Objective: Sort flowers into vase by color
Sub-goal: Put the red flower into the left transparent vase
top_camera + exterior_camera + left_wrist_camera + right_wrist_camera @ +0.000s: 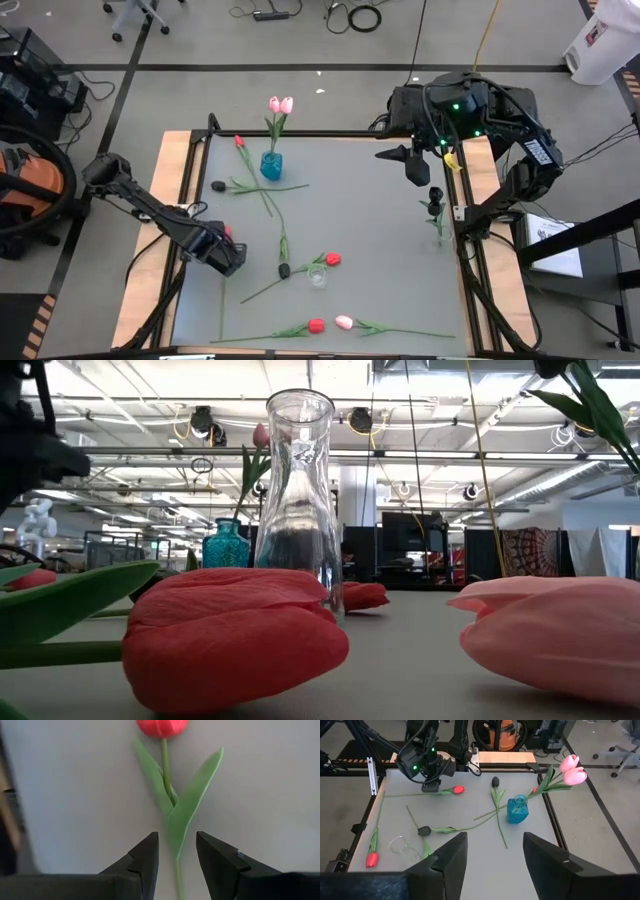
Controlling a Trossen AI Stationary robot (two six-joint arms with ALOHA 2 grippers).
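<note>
Along the near edge of the bench [400, 240] lie a red flower [316, 325] and a pink flower [344, 322], their heads close together and their stems pointing away from each other.

A little farther in stands the clear vase [300, 490]. It is upright and has nothing in it. A second red flower [332, 259] lies just beside it, and a black flower [284, 270] lies near it on the left.

Over by the left edge, the left pincer [176, 842] hangs low over another red flower [162, 726] that lies flat on the bench. Its two fingers are apart, one on each side of the thin green stem. They are not squeezing it.

Farther back, near the right edge, another black flower [435, 195] shows. I cannot tell if it stands in anything.

Toward the far edge stands the blue vase [271, 165]. Two pink flowers [281, 104] stand in it, leaning out over the far edge. One more black flower [218, 185] lies near the vase, and a small red flower [239, 141] lies close to the far left corner.

Above the far right part of the bench hangs the right pincer [495, 842]. Its fingers are partly open and hold nothing.
</note>
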